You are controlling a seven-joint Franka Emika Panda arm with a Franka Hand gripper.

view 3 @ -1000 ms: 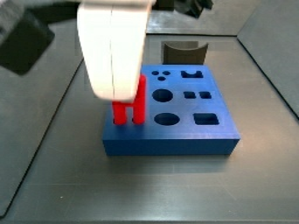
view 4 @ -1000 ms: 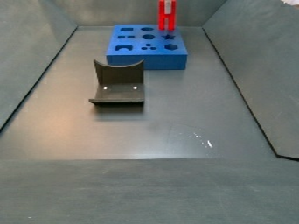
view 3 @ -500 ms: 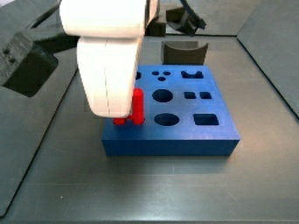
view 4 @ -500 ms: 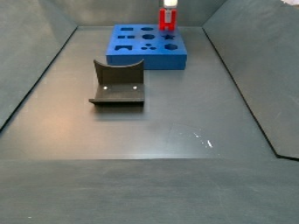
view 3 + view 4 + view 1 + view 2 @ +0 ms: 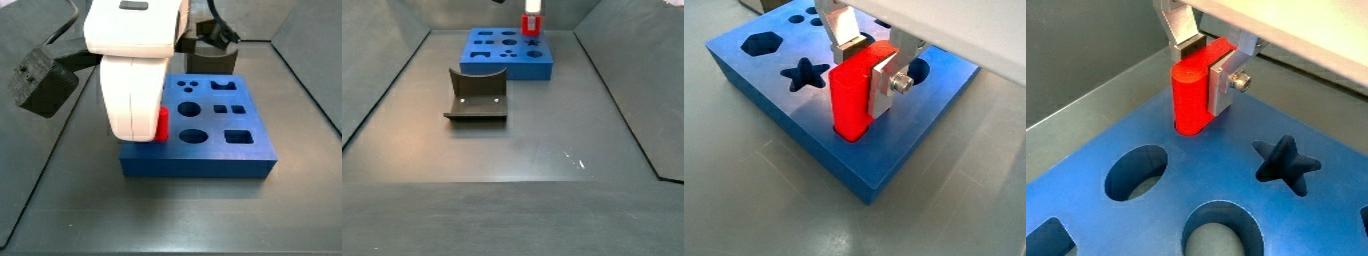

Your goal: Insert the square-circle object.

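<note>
1. Compared with a second ago, I see less of the square-circle object [image 5: 162, 124] above the blue block [image 5: 201, 145]: in a side view only a short red stub now shows beside the white arm housing [image 5: 134, 70], where a tall red peg stood before. The peg has sunk further into the block.

2. The arm housing has also come down in that side view, and the dark wrist-mounted part [image 5: 47, 85] sits further right than before.

3. The gripper [image 5: 871, 62] is over the block's corner, and its silver fingers [image 5: 887, 80] are clamped on the upper part of the square-circle object [image 5: 852, 95], one plate on each side.

4. In both wrist views the object stands upright with its lower end in a hole near the block's edge [image 5: 1192, 92].

5. Count: one red peg, one blue block, one dark grey curved block [image 5: 476, 95], one gripper.

6. The grey curved block [image 5: 214, 50] lies on the floor, apart from the blue block [image 5: 509, 52]; in a side view it appears behind the arm.

7. Among the block's open holes I count one star [image 5: 1285, 163] and one hexagon [image 5: 764, 42] in the wrist views.
</note>
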